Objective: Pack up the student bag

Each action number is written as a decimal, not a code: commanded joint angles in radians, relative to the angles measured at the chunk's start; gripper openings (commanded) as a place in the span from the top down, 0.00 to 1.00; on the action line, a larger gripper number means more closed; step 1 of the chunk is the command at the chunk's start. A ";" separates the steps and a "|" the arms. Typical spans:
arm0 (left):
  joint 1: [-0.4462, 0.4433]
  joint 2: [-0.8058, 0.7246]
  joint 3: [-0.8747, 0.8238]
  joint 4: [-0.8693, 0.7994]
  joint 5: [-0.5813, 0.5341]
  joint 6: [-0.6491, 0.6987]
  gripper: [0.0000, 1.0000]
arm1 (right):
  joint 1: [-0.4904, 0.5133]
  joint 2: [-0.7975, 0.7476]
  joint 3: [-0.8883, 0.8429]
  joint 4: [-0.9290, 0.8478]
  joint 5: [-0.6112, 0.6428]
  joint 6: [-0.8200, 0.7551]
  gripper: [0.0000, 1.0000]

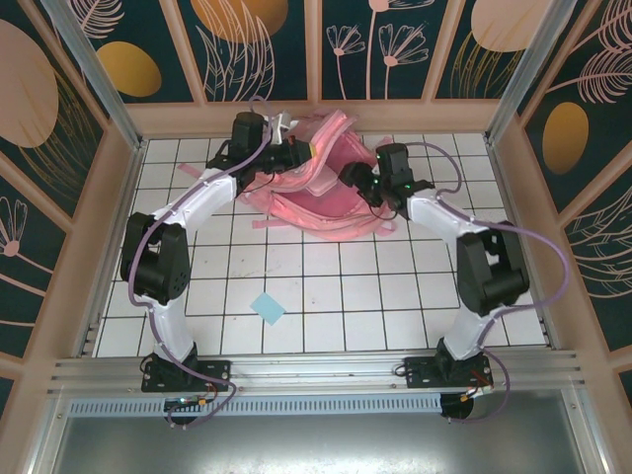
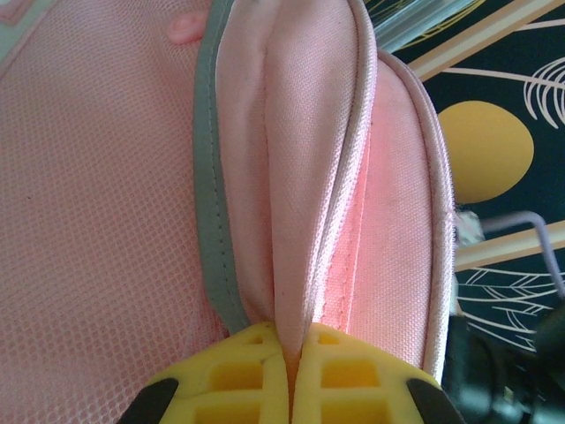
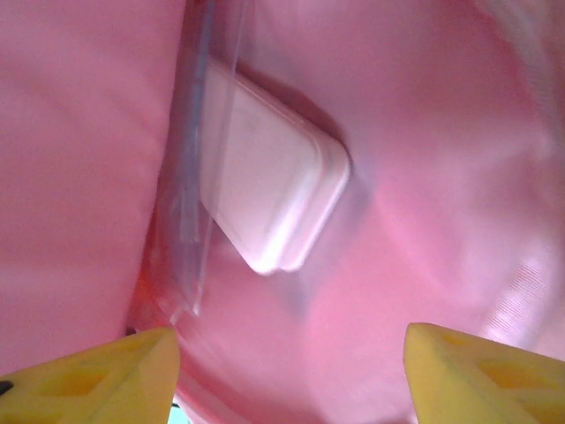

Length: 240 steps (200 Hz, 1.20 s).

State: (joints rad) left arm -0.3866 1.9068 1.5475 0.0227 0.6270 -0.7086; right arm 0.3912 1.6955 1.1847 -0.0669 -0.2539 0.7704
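The student bag (image 1: 318, 202), a large pink fabric backpack, lies at the back middle of the tiled table. My left gripper (image 1: 296, 155) is at the bag's upper left edge. In the left wrist view its yellow fingers (image 2: 340, 375) are shut on a fold of pink fabric (image 2: 300, 221) beside a grey trim strip (image 2: 210, 203). My right gripper (image 1: 353, 179) reaches into the bag's mouth from the right. In the right wrist view it (image 3: 291, 375) stands open with nothing between its fingers, facing the pink lining (image 3: 415, 177). A pale flat case with rounded corners (image 3: 269, 190) lies inside, next to a clear plastic sleeve (image 3: 187, 194).
A small light-blue square (image 1: 268, 308) lies on the white tiles (image 1: 346, 306) in front of the bag. Wooden-framed walls (image 1: 118, 197) enclose the table on the left, back and right. Pink straps (image 1: 272, 222) trail from the bag onto the tiles.
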 commanded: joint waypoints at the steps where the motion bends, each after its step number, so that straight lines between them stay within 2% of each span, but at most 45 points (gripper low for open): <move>1: -0.028 -0.016 0.005 0.154 0.031 -0.033 1.00 | 0.030 -0.151 -0.100 -0.054 0.104 -0.155 0.31; 12: -0.038 -0.008 0.011 0.151 0.035 -0.034 0.95 | 0.067 -0.220 -0.144 -0.039 0.189 -0.195 0.23; 17: -0.042 -0.003 0.019 0.141 0.036 -0.030 0.88 | 0.081 -0.249 -0.161 -0.029 0.215 -0.208 0.17; 23: -0.046 0.004 0.034 0.119 0.036 -0.023 0.77 | 0.093 -0.279 -0.184 -0.011 0.238 -0.211 0.04; 25: -0.046 0.006 0.039 0.113 0.036 -0.020 0.73 | 0.096 -0.287 -0.190 -0.005 0.244 -0.209 0.02; 33: -0.047 0.011 0.049 0.089 0.035 -0.014 0.58 | 0.097 -0.320 -0.216 0.023 0.249 -0.191 0.01; 50: -0.046 -0.007 0.043 0.056 0.004 0.011 0.35 | 0.080 -0.367 -0.255 0.087 0.195 -0.159 0.01; 64: -0.041 -0.034 0.031 0.019 -0.040 0.043 0.26 | 0.065 -0.375 -0.258 0.113 0.133 -0.148 0.01; 95: 0.021 -0.122 -0.094 0.027 -0.150 0.036 0.22 | 0.069 -0.352 -0.237 0.112 0.106 -0.156 0.01; 120: 0.097 -0.173 -0.217 0.026 -0.243 0.004 0.22 | 0.083 -0.306 -0.209 0.061 0.131 -0.151 0.08; 141: 0.156 -0.183 -0.307 0.045 -0.271 -0.047 0.23 | 0.096 -0.264 -0.188 0.038 0.129 -0.143 0.10; 178: 0.204 -0.127 -0.401 0.121 -0.287 -0.124 0.26 | 0.132 -0.205 -0.156 0.015 0.137 -0.151 0.10; 240: 0.204 0.057 -0.343 0.201 -0.280 -0.199 0.39 | 0.180 -0.167 -0.109 -0.044 0.203 -0.174 0.10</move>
State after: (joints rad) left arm -0.1818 1.9007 1.1591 0.1623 0.3546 -0.8665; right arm 0.5587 1.5177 1.0431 -0.0776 -0.0990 0.6147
